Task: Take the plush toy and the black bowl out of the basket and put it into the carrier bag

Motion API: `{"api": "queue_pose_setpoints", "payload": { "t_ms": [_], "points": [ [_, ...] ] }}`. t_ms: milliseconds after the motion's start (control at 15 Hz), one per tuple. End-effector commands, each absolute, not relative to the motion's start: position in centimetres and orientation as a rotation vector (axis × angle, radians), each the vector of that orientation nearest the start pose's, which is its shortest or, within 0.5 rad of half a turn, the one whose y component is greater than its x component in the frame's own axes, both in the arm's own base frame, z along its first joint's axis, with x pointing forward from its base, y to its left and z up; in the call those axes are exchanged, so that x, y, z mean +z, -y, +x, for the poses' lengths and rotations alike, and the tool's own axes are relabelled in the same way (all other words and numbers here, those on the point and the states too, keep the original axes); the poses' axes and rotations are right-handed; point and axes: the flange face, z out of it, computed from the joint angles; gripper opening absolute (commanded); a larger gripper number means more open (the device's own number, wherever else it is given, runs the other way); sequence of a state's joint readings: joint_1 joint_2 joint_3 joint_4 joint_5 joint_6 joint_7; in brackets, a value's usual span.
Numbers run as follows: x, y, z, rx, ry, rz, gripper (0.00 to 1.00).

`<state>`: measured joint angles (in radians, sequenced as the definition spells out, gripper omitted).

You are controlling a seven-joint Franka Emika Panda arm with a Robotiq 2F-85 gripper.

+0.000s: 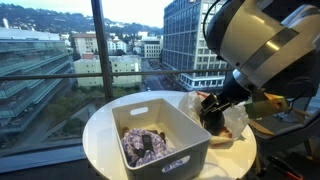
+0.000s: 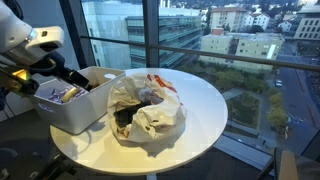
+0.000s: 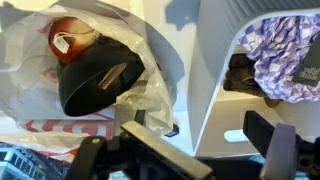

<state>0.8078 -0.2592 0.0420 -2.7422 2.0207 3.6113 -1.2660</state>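
The black bowl [image 3: 100, 80] lies inside the white plastic carrier bag [image 3: 30, 60], with a red plush toy [image 3: 72, 38] bearing a tag just behind it. The bowl also shows inside the bag in an exterior view [image 2: 125, 118]. The white basket [image 3: 225, 95] stands right beside the bag and holds a purple patterned cloth [image 3: 285, 55]. My gripper [image 3: 205, 142] is open and empty, hovering above the gap between bag and basket, with the basket's corner between its fingers. It shows in both exterior views [image 1: 212, 108] [image 2: 70, 80].
Everything stands on a small round white table [image 2: 200, 100] beside a large window with railings. The bag takes up the table's middle, the basket its side. A dark item [image 3: 240, 70] lies in the basket beside the cloth.
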Motion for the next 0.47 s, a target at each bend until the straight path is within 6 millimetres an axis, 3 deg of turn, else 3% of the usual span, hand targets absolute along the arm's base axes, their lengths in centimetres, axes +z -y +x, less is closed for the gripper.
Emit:
{"api": "queue_pose_setpoints", "payload": {
  "t_ms": [0,400],
  "points": [
    [33.23,-14.22,27.40,-0.928,-0.045,-2.965,1.00],
    [33.58,-14.23,27.12,-0.933,-0.021,-2.960,1.00]
  ]
}}
